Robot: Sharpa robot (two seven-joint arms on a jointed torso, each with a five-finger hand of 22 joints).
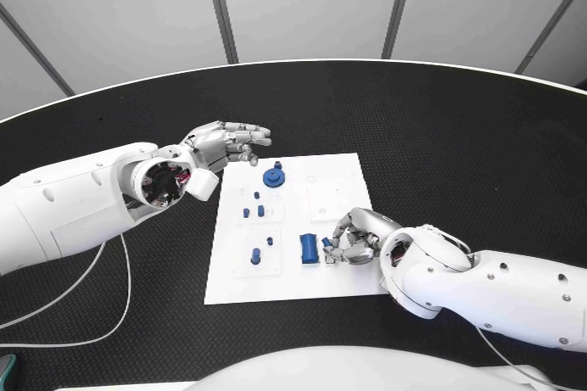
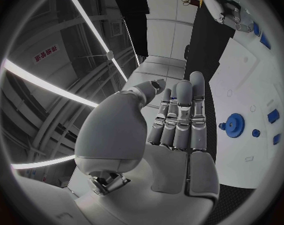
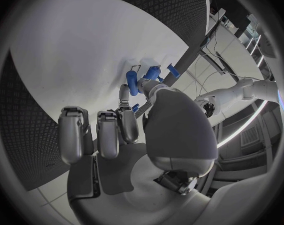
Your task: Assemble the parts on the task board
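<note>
Lower centre of frame: right hand (image 1: 352, 238) hovers over the task board (image 1: 345, 282), fingers curled beside the blue block (image 1: 309, 248); whether they grip it is unclear. Left hand (image 1: 227, 143) hovers off the board's upper-left corner, fingers together, holding nothing.

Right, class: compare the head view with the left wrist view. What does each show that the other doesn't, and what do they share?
Head view alone: the whole task board on the black table, and the blue block beside the right hand.

Left wrist view alone: the left hand's palm side, fingers straight and holding nothing.

Both: the blue gear, the board and both hands.
</note>
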